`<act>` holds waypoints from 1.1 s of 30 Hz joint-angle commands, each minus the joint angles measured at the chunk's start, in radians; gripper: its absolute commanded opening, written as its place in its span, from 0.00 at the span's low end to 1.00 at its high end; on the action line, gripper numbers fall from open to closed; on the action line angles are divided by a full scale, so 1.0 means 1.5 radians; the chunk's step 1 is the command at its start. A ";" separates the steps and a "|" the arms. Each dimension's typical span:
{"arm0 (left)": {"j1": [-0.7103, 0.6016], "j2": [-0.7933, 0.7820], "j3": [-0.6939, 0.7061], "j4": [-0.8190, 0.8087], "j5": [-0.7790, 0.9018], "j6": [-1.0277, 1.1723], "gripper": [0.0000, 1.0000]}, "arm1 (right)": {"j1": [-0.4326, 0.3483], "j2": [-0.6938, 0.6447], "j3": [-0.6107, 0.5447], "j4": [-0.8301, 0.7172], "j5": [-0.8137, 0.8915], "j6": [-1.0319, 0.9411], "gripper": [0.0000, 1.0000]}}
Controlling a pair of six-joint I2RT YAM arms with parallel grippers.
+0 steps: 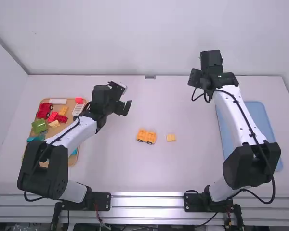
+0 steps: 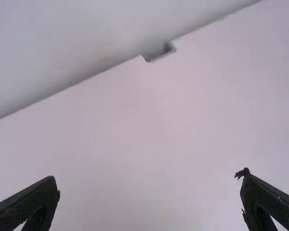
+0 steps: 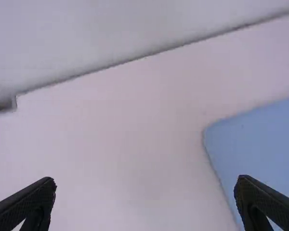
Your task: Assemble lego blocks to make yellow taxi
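Wide apart, with no block between them, stand the black fingers of the left gripper [image 2: 150,177]; those of the right gripper [image 3: 144,180] are spread just as far and hold nothing. From the left gripper, the small yellow-orange toy car made of plastic blocks [image 1: 146,136] lies toward the robot's bases and a little to the right – the left arm is clearly the nearer. Its long axis runs mostly left to right, dipping slightly toward the bases at its right end, and it sits upright on its wheels. Just beyond that end, apart from it, lies a small square yellow block [image 1: 171,137], near side of the right gripper and to its left. Joining the two looks like the coming step; I'd steady the car before pressing.

Both rest on the white table [image 1: 120,168]. Out left, partly under the left arm, is a tan tray [image 1: 73,160] of mixed coloured blocks; out right, a flat blue mat [image 1: 257,113] – then the pale wall [image 1: 135,38] behind.
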 commanded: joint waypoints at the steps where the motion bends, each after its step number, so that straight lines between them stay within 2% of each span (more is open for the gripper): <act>1: -0.002 -0.001 -0.005 -0.024 0.033 0.118 0.99 | 0.003 0.004 -0.013 0.004 -0.123 -0.275 0.99; 3: 0.005 0.001 -0.005 -0.042 0.100 0.178 0.99 | -0.003 0.004 -0.045 0.004 -0.253 -0.438 0.99; 6: 0.028 0.008 -0.005 -0.059 0.200 0.240 0.99 | -0.019 0.004 -0.096 0.023 -0.374 -0.546 0.98; 9: 0.068 0.018 -0.005 -0.108 0.370 0.371 0.99 | -0.046 0.004 -0.180 0.067 -0.544 -0.679 0.99; 10: 0.089 0.028 -0.005 -0.150 0.465 0.469 0.99 | -0.064 0.004 -0.232 0.098 -0.643 -0.760 0.99; 13: 0.119 0.056 -0.005 -0.211 0.590 0.616 0.99 | -0.089 0.004 -0.305 0.164 -0.761 -0.810 0.99; 17: 0.126 0.106 -0.005 -0.228 0.655 0.682 0.99 | -0.099 0.006 -0.368 0.203 -0.805 -0.828 0.99; 19: 0.120 0.138 -0.005 -0.219 0.672 0.686 0.99 | -0.099 0.017 -0.391 0.188 -0.849 -0.907 0.99; 22: 0.119 0.177 -0.005 -0.211 0.694 0.686 0.99 | -0.099 0.054 -0.414 0.192 -0.871 -0.949 0.99; 26: 0.118 0.211 -0.005 -0.200 0.731 0.691 0.99 | -0.101 0.131 -0.420 0.187 -0.879 -1.002 0.99; 31: 0.109 0.226 -0.005 -0.195 0.739 0.708 0.99 | -0.115 0.222 -0.409 0.127 -0.892 -1.172 1.00; 32: 0.107 0.226 -0.005 -0.195 0.738 0.708 0.99 | -0.115 0.230 -0.406 0.122 -0.892 -1.186 0.98; 33: 0.100 0.226 -0.005 -0.196 0.741 0.708 0.99 | -0.116 0.251 -0.399 0.112 -0.893 -1.218 0.90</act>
